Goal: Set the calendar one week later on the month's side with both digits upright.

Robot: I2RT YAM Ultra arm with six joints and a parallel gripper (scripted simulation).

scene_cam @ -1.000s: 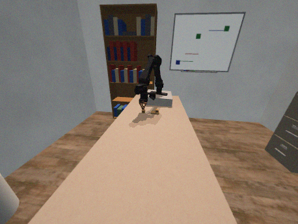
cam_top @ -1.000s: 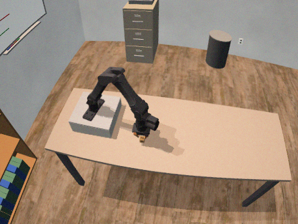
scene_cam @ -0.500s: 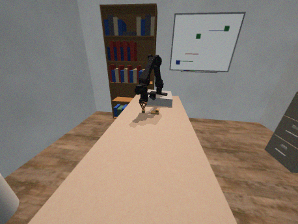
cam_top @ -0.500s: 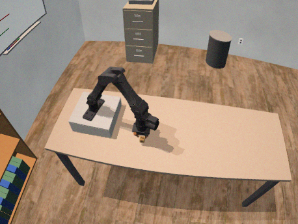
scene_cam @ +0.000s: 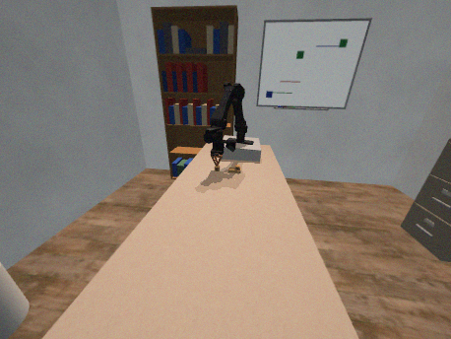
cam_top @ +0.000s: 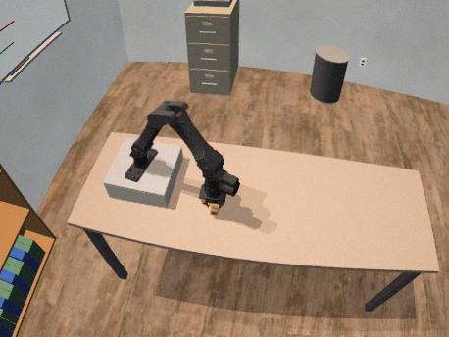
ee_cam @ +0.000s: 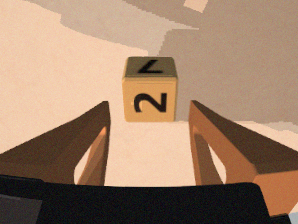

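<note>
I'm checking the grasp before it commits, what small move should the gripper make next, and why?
Probably ease the gripper straight on toward the cube, without closing yet. In the wrist view the cube sits centred in line with the gap but beyond the tips of the fingers, which stand open and hold nothing. The gap looks wider than the cube, so it should slip in.

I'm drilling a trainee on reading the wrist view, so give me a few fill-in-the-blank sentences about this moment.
1. The cube face turned toward the wrist camera shows the digit ____.
2. The cube lies ahead of the gripper, which holds ____.
3. The gripper's fingers are coloured ____.
4. The arm's base stands on a ____ block.

Missing words: 2; nothing; orange; grey
</note>
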